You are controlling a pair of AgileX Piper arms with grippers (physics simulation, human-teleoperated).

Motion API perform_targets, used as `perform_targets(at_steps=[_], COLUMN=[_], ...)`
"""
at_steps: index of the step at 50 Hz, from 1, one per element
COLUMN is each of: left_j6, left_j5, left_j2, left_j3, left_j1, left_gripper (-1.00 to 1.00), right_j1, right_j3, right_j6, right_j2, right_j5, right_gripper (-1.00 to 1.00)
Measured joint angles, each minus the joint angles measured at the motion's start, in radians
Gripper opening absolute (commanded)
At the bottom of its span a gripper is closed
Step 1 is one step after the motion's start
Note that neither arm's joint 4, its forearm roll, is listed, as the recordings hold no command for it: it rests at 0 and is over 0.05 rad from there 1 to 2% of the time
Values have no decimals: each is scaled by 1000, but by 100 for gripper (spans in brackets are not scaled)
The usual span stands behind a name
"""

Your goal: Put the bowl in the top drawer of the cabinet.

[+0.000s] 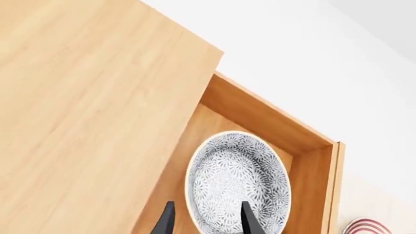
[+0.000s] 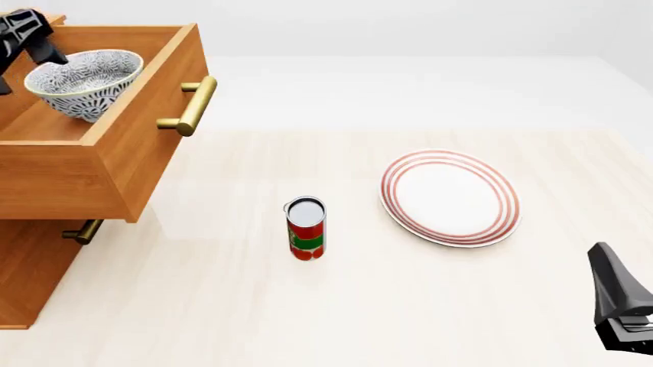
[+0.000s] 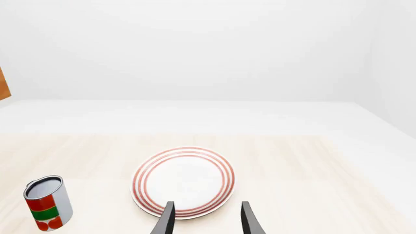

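Observation:
The bowl (image 2: 84, 80), white with a dense grey-blue floral pattern, sits tilted inside the pulled-out top drawer (image 2: 153, 149) of the light-brown cabinet (image 2: 30, 267). In the left wrist view the bowl (image 1: 237, 183) lies in the drawer (image 1: 260, 114) beside the cabinet top (image 1: 85, 122). My left gripper (image 1: 206, 207) is open, one finger outside the bowl's rim and one over its inside. The front view shows that gripper (image 2: 26, 38) at the bowl's far left edge. My right gripper (image 3: 204, 207) is open and holds nothing, low at the table's near right (image 2: 617, 302).
A red-ringed white plate (image 2: 449, 197) lies right of centre on the table. A red and green tin can (image 2: 305, 228) stands upright in the middle. The top drawer's brass bar handle (image 2: 194, 107) juts out toward the table. The lower drawer's handle (image 2: 82, 229) sits beneath it.

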Motion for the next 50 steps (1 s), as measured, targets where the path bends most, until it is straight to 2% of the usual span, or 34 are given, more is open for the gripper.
perform_targets(at_steps=[23, 50], left_j6=[-3, -20], left_j5=[89, 211], left_j2=[-91, -277], left_j3=[-69, -185], left_j1=[-33, -94], left_gripper=[100, 100], right_j1=[0, 0], right_j3=[0, 0], right_j6=[0, 0], right_j2=[0, 0], right_j5=[0, 0], right_gripper=[100, 100])
